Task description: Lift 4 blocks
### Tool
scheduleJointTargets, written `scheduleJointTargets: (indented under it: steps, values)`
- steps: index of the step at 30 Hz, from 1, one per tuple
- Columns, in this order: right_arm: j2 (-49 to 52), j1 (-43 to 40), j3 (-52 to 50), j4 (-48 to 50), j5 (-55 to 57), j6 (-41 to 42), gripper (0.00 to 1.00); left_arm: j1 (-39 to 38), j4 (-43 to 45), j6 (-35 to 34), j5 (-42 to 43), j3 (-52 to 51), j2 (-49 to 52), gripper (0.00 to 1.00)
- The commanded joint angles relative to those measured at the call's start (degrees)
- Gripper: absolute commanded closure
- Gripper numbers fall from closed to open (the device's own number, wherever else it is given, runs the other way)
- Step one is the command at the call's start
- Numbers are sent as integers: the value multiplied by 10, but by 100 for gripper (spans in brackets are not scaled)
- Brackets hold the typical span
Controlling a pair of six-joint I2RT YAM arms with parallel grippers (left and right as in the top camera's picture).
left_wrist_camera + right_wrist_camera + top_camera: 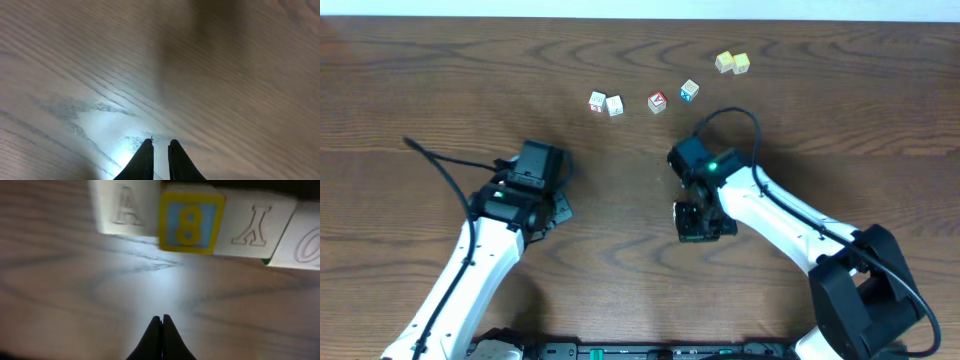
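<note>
Four blocks stand side by side in a row at the top of the right wrist view. They are a whitish one marked A (122, 207), a yellow-framed blue one with an 8 (189, 222), a whitish one with a Y-like letter (252, 227) and a whitish one with an O (302, 245). My right gripper (162, 316) is shut and empty, a short way in front of the row over bare wood. In the overhead view this row is hidden under the right gripper (698, 225). The left gripper (160, 142) (552, 210) hangs over bare table with a narrow gap between its fingers, nothing in it.
Farther back on the table lie two pale cubes (597, 101) (614, 105), a red-faced cube (657, 101), a blue-faced cube (689, 90) and a yellow-green pair (732, 63). A black cable (445, 170) trails from the left arm.
</note>
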Motion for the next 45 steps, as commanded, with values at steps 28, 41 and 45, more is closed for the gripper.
scheduleJointTargets:
  steps: [28, 41, 45]
  values:
    - [-11, 10, -59, 98, 62, 53, 99, 14, -5, -10, 2, 0, 3, 85]
    - [-11, 10, -59, 114, 62, 53, 99, 14, -5, -10, 2, 0, 3, 85]
    - [-11, 10, -59, 119, 62, 53, 99, 14, -5, -10, 2, 0, 3, 85]
